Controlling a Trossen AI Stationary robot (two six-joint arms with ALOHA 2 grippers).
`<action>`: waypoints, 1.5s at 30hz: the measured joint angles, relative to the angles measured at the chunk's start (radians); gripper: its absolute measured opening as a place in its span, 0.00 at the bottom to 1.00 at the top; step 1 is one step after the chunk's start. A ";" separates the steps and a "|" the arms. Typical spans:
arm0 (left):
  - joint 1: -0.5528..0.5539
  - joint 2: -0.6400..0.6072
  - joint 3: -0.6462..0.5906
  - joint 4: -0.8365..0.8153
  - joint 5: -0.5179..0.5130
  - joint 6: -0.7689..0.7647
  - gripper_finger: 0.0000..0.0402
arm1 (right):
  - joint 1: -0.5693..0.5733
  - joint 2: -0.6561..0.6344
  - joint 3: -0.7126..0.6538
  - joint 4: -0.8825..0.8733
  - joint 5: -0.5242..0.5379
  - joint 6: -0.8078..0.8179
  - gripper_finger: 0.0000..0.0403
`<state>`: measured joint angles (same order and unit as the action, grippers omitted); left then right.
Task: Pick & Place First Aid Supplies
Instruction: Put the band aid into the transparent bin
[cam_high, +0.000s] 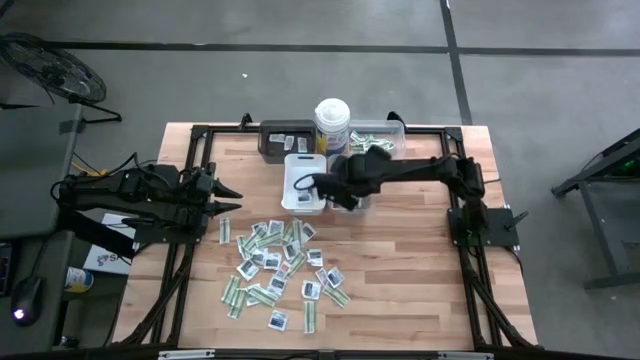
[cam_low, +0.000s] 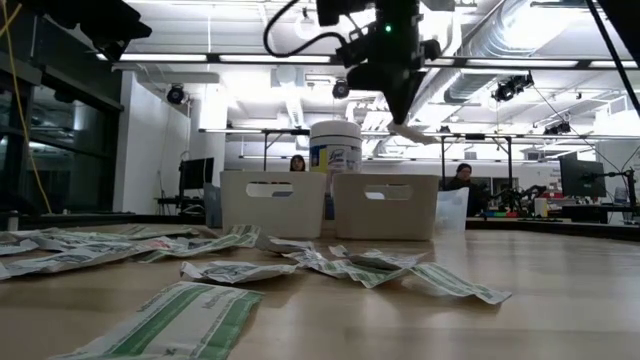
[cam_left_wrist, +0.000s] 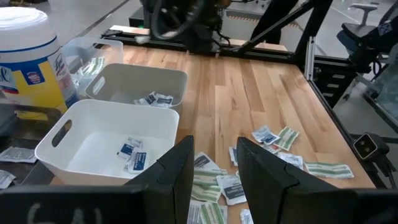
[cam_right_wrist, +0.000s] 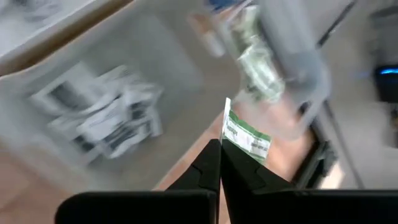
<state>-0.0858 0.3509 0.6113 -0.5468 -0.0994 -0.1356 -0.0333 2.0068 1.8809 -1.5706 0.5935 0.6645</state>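
Many first aid supplies (cam_high: 280, 270), white sachets and green-and-white strips, lie flat and scattered on the wooden table toward its near edge. My right gripper (cam_high: 352, 192) hangs over the trays at the back, shut on one green-and-white strip (cam_right_wrist: 247, 138); the low view shows this gripper (cam_low: 402, 118) high above the grey tray (cam_low: 385, 205). My left gripper (cam_left_wrist: 214, 168) waits open at the table's left side (cam_high: 228, 200) with nothing between its fingers. My right gripper pinches one end of the green-and-white strip (cam_right_wrist: 230, 132) between the tips of its two fingers. The fingers slant downward from above. The rest of the strip sticks out past the fingertips (cam_low: 416, 133), lifted clear above the trays.
A white tray (cam_left_wrist: 59, 134) holds a few sachets, and the grey tray (cam_left_wrist: 177, 81) beside it holds more. At the far edge stand a clear tray (cam_high: 378, 135) with green strips, a dark tray (cam_high: 283, 140) and a tall white canister (cam_high: 331, 125). People sit in the room beyond the table.
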 joint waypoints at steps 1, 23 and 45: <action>0.000 0.000 0.000 0.000 0.000 0.000 0.30 | -0.011 -0.004 0.000 0.000 0.023 -0.015 0.00; 0.000 0.000 0.000 -0.001 -0.119 0.000 0.30 | -0.309 -0.561 -0.693 0.754 -0.177 -0.671 0.00; 0.000 0.000 0.000 0.006 -0.229 -0.008 0.30 | -0.643 -0.588 -1.052 1.378 -0.523 -1.781 0.00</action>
<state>-0.0856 0.3508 0.6113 -0.5407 -0.3282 -0.1433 -0.6760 1.4187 0.8291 -0.1925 0.0708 -1.1165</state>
